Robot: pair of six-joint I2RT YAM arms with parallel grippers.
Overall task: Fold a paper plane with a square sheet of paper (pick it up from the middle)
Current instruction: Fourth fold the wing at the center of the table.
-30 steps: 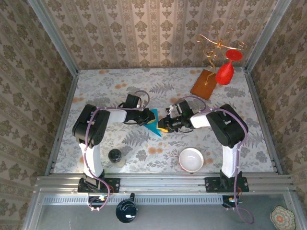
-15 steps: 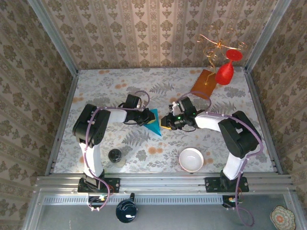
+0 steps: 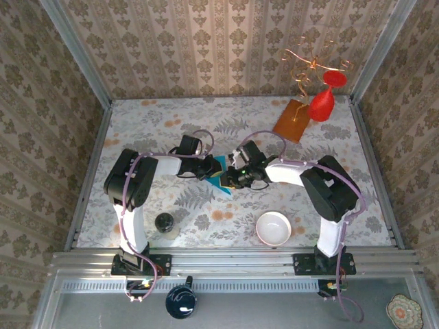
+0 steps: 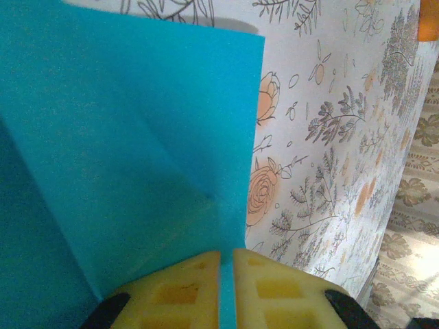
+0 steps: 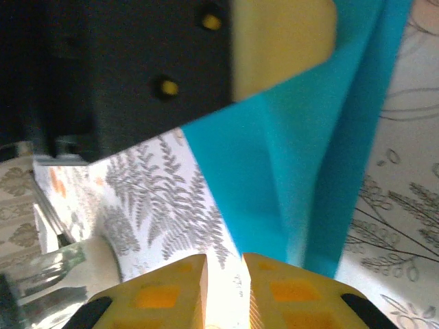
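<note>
Floral tabletop (image 3: 151, 116), wallpapered walls (image 3: 206, 48); left tool (image 4: 226, 255) pinching paper plane (image 4: 137, 137); right tool (image 5: 225, 260) grip unclear.

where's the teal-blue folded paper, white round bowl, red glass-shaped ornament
teal-blue folded paper (image 4: 137, 116), left wrist view, flat panel
white round bowl (image 3: 258, 228), top external view, rim
red glass-shaped ornament (image 3: 319, 107), top external view, bulb

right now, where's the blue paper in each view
top: paper at picture centre
left wrist: paper fills left and middle
right wrist: paper from middle to upper right
shared landmark: left gripper pinching the paper; its yellow finger sits top in right wrist
</note>
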